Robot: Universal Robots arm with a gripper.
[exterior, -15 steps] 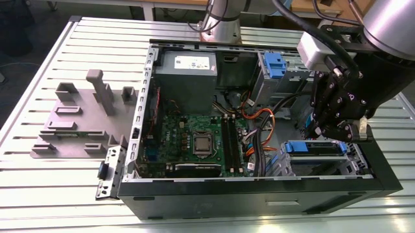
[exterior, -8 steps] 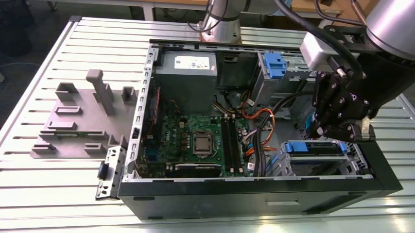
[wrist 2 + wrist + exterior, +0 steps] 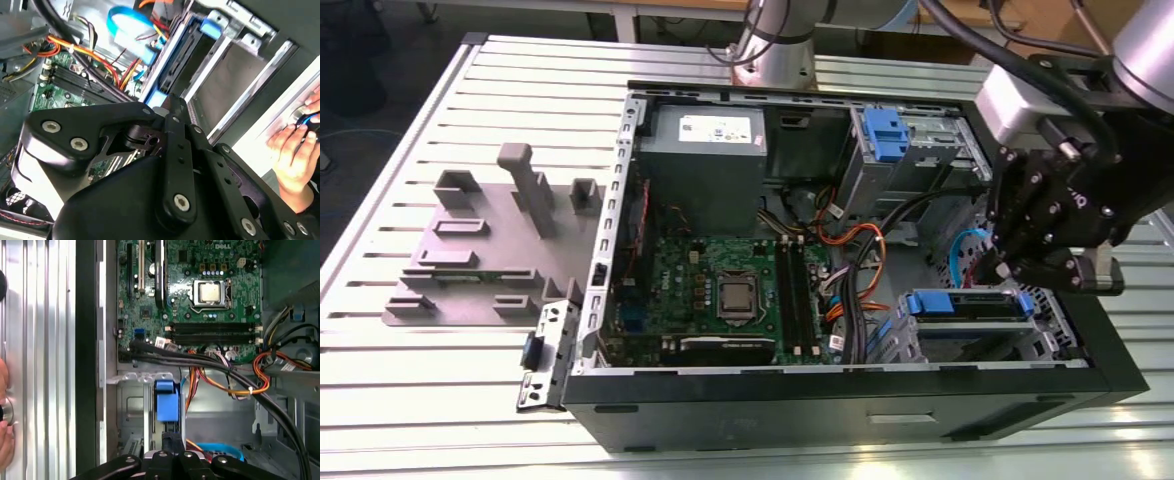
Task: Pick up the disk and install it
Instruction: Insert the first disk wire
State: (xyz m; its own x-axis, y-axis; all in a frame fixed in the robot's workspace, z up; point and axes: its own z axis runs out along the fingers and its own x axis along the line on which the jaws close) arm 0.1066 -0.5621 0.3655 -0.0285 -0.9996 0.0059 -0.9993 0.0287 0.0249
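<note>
Exterior view has the gripper (image 3: 1054, 278) hanging low over the near corner of the open computer case (image 3: 854, 400), at the exterior view's right, angled downward, probably because the drive bay there is reached from above. The disk (image 3: 970, 305) stands on edge in that bay, its blue carrier end toward the motherboard (image 3: 720, 290), just beside the gripper. The jaws are shut; whether they grip anything, I cannot tell

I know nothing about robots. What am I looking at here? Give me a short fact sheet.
Setting: open computer case on a slatted metal table
Arm: gripper low over the drive cage, at the exterior view's right
Task object: disk, blue-framed, standing in that cage just under the gripper
Inside too: motherboard, power supply
Nearby: a person's hand on the table beside the case
</note>
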